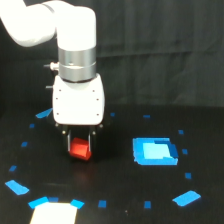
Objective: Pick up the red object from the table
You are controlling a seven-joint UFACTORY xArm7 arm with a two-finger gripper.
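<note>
Nearest the camera, a pale whitish patch (pixel 54 214) sits at the bottom edge of the black table (pixel 115 175), flanked by bright blue tape pieces (pixel 39 202). Small blue tape squares (pixel 102 203) dot the surface in a rough ring. On the exterior view's right lies a larger bright blue patch (pixel 155 151), well apart from the arm and nothing on it. Left of centre, the white xArm6 arm (pixel 75 60) reaches straight down, its gripper (pixel 80 145) low over the table. Between its dark fingers (pixel 68 139) sits the red object (pixel 80 149); the jaws stand close on either side of it, though actual contact is too blurred to tell, as is whether the block rests on the table.
</note>
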